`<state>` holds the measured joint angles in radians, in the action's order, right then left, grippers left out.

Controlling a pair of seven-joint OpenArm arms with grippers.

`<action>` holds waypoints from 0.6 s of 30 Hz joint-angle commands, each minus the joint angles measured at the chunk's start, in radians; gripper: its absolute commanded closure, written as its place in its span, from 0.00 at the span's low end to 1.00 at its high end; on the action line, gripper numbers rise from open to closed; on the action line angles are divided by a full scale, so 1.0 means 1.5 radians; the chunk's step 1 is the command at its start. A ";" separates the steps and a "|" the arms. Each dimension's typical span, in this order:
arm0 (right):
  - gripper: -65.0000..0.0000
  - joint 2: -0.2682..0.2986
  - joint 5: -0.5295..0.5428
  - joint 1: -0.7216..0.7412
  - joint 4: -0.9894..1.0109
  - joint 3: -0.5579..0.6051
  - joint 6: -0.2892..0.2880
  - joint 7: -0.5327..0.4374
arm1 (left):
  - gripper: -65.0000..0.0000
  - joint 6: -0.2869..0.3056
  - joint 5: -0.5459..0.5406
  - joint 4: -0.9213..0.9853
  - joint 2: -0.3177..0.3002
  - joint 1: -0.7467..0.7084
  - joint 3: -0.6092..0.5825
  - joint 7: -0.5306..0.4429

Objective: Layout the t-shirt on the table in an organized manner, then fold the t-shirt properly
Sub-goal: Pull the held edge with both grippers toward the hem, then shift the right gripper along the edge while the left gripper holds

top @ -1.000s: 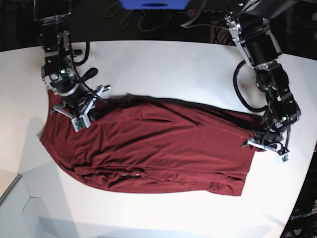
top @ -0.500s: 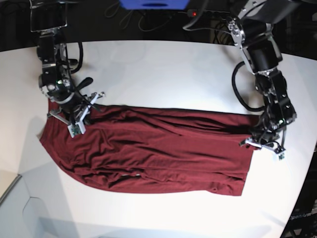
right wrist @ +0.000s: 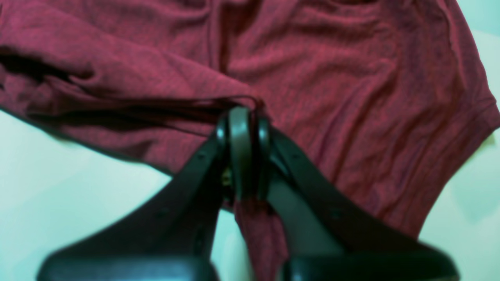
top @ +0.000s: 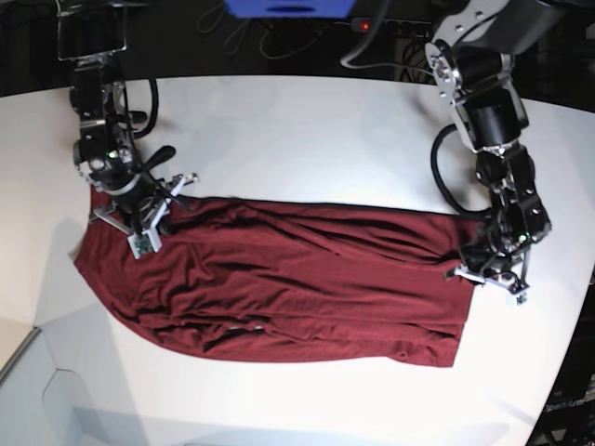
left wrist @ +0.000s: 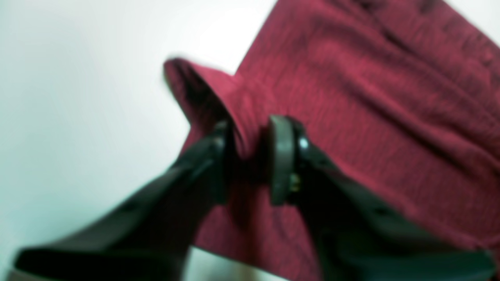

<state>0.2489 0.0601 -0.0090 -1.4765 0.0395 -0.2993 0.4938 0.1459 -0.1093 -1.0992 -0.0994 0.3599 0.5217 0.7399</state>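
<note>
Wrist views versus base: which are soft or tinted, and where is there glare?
Left wrist view: blurred throughout, the left gripper and t-shirt both soft. Right wrist view: greenish cast, the right gripper out of focus. Base view: sharp but barrel-distorted, bright glare on the table.

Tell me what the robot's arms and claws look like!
Both arms are chunky black and silver metal with black cables looping beside them. The left gripper and right gripper have pale, whitish frames in the base view. Up close, the right gripper's fingers are smooth, dark and rounded, like flat paddles. A tiny green light glows on each wrist.
</note>
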 commanded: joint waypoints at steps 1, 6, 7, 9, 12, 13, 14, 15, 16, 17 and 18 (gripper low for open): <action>1.00 0.004 0.002 0.010 -0.012 -0.003 0.000 -0.015 | 0.67 0.000 -0.007 -0.011 -0.007 0.019 -0.001 -0.013; 1.00 0.004 0.002 0.009 -0.012 -0.003 0.000 -0.015 | 0.37 0.000 -0.008 -0.024 -0.006 0.021 0.001 -0.009; 1.00 0.004 0.002 0.009 -0.012 -0.003 0.000 -0.015 | 0.32 0.000 -0.008 -0.038 -0.006 0.019 0.001 -0.006; 1.00 0.004 0.002 0.009 -0.014 -0.003 0.000 -0.015 | 0.27 0.000 -0.008 -0.087 -0.007 -0.002 0.003 -0.006; 1.00 0.004 0.002 0.008 -0.015 -0.003 0.000 -0.015 | 0.29 0.000 -0.008 -0.146 -0.008 -0.053 0.004 -0.006; 1.00 0.004 0.002 0.008 -0.015 -0.003 0.000 -0.015 | 0.30 0.000 -0.008 -0.153 -0.009 -0.063 0.004 -0.006; 1.00 0.004 0.003 0.008 -0.015 -0.003 0.000 -0.015 | 0.29 0.000 -0.008 -0.153 -0.009 -0.073 0.004 -0.006; 1.00 0.003 0.003 0.008 -0.015 -0.003 0.000 -0.015 | 0.29 0.000 -0.008 -0.150 -0.009 -0.080 0.004 -0.007; 1.00 0.003 0.003 0.008 -0.016 -0.003 0.000 -0.015 | 0.29 0.000 -0.008 -0.150 -0.009 -0.088 0.005 -0.009; 1.00 0.002 0.003 0.008 -0.016 -0.003 0.000 -0.015 | 0.29 0.000 -0.008 -0.149 -0.009 -0.097 0.002 -0.012; 1.00 0.000 0.003 0.008 -0.016 -0.003 0.000 -0.015 | 0.29 0.000 -0.008 -0.142 -0.008 -0.103 0.001 -0.013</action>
<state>0.2440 0.0601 -0.0116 -1.4799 0.0395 -0.2993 0.4953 0.1436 -0.1135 -1.2972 -0.1001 0.1791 0.5251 0.7456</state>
